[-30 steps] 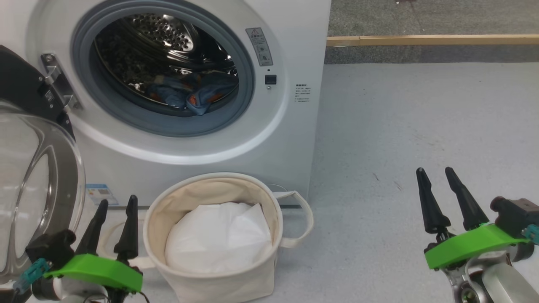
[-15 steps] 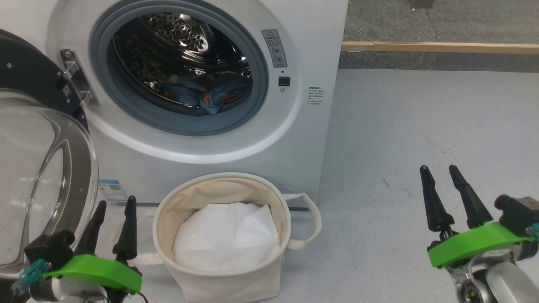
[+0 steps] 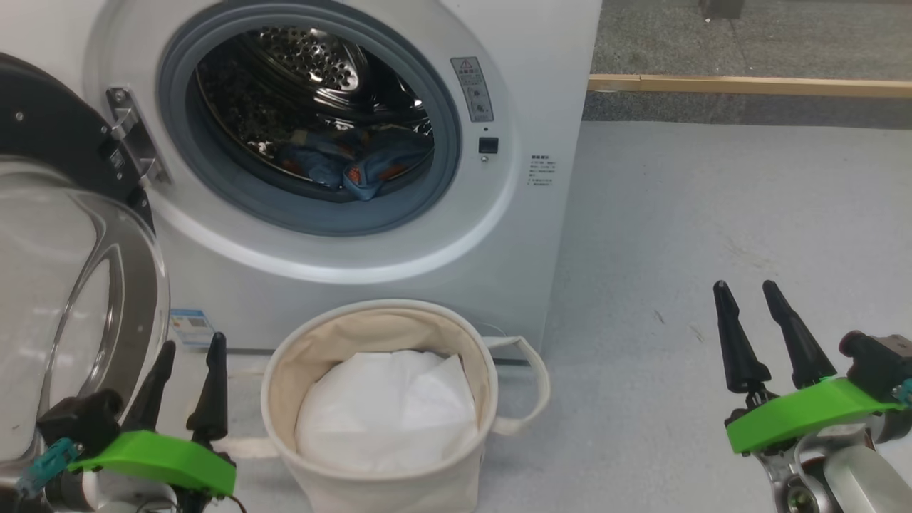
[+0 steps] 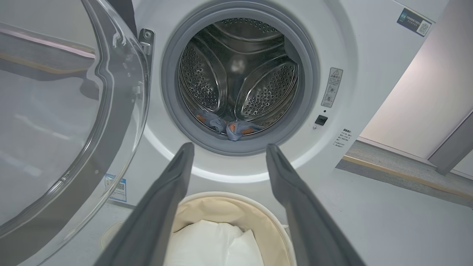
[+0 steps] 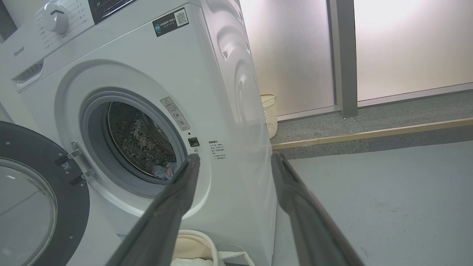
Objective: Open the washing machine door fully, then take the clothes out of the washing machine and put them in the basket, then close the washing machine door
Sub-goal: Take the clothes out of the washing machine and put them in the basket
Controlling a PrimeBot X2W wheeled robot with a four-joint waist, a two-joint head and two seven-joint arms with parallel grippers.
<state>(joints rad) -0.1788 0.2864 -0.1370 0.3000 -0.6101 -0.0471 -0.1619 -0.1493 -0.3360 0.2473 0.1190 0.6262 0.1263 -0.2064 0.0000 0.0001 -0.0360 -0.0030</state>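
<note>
The white washing machine [image 3: 399, 249] stands with its round door [image 3: 71, 285] swung wide open to the left, glass bulge facing me. The clothes [image 3: 356, 167], blue fabric with orange spots, lie at the bottom front of the steel drum, seen too as the clothes [image 4: 231, 127] and the clothes [image 5: 166, 170]. In front of the machine sits the cream basket [image 3: 285, 370] with a white liner inside. My left gripper [image 3: 191, 342] is open beside the basket's left, close to the door. My right gripper [image 3: 744, 286] is open over bare floor, far right of the machine.
A wooden strip [image 3: 748, 85] runs across the floor behind the machine's right side. A small pale slatted bin [image 5: 270, 114] stands by the frosted wall behind the machine. Grey floor [image 3: 712, 214] spreads open to the right.
The camera has shifted, so the machine and basket now sit further right and slightly lower in the picture. Both grippers have moved at the same height and stay open.
</note>
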